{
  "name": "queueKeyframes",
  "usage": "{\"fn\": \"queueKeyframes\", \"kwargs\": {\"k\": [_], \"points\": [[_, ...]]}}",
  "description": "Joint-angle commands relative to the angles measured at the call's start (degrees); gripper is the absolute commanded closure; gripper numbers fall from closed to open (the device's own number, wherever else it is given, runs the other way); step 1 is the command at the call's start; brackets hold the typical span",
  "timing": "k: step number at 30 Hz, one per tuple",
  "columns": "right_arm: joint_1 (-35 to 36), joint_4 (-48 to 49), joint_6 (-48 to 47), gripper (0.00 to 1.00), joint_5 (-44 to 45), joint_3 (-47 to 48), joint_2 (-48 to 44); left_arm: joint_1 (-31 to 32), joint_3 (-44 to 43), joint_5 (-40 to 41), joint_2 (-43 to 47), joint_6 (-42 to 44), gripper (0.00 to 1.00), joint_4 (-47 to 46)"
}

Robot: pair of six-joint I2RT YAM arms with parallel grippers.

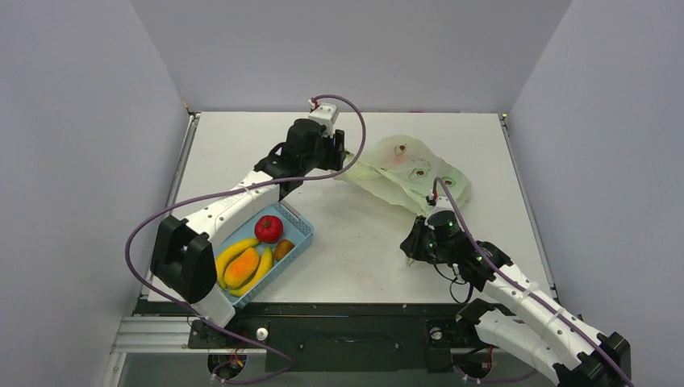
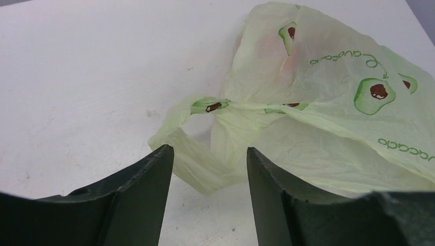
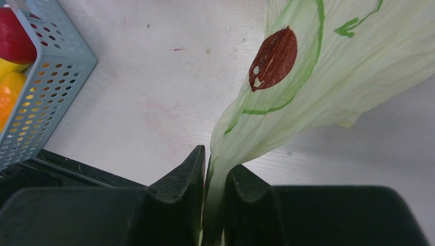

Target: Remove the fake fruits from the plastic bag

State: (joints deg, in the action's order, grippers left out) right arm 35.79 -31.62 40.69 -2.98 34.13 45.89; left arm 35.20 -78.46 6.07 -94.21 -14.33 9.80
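Left gripper is hovering at the plastic bag's left end, jaws apart and grasping nothing, with a tie handle lying just ahead of its fingers. The bag is lying crumpled on the table; its contents are not showing clearly. Right gripper is clenching a fold at the bag's near right edge.

Blue lattice basket on white table, front-left. Contents: red tomato, yellow bananas, orange fruit between them, small brownish item (identity unclear).
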Motion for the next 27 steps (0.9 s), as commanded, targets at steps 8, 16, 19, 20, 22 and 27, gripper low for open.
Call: {"fn": "queueKeyframes", "kwargs": {"k": [8,16,19,20,22,27], "points": [[0.8,1.9,0.7,0.86,1.6,-0.1,-0.6,-6.7,-6.2,-11.2,-2.9,-2.9,0.48,0.6],[1.2,2.0,1.0,0.86,1.6,-0.9,-1.2,-5.5,-5.0,-13.2,-6.0,-3.8,0.92,0.0],[1.4,3.5,1.7,0.86,-0.3,-2.3,-1.0,-5.7,3.1,-10.8,-1.6,-4.5,1.00,-4.8],[1.6,4.5,2.0,0.85,-0.9,-3.4,-0.2,-5.8,4.8,-9.9,0.8,-4.7,1.00,-7.1],[2.4,6.3,4.4,0.86,-1.7,-5.7,1.7,-6.8,9.3,-10.4,3.8,-5.4,1.00,-11.3],[4.5,7.4,12.3,0.95,2.1,-11.1,10.8,-9.0,19.6,-13.8,8.2,-8.8,1.00,-22.5]]}}
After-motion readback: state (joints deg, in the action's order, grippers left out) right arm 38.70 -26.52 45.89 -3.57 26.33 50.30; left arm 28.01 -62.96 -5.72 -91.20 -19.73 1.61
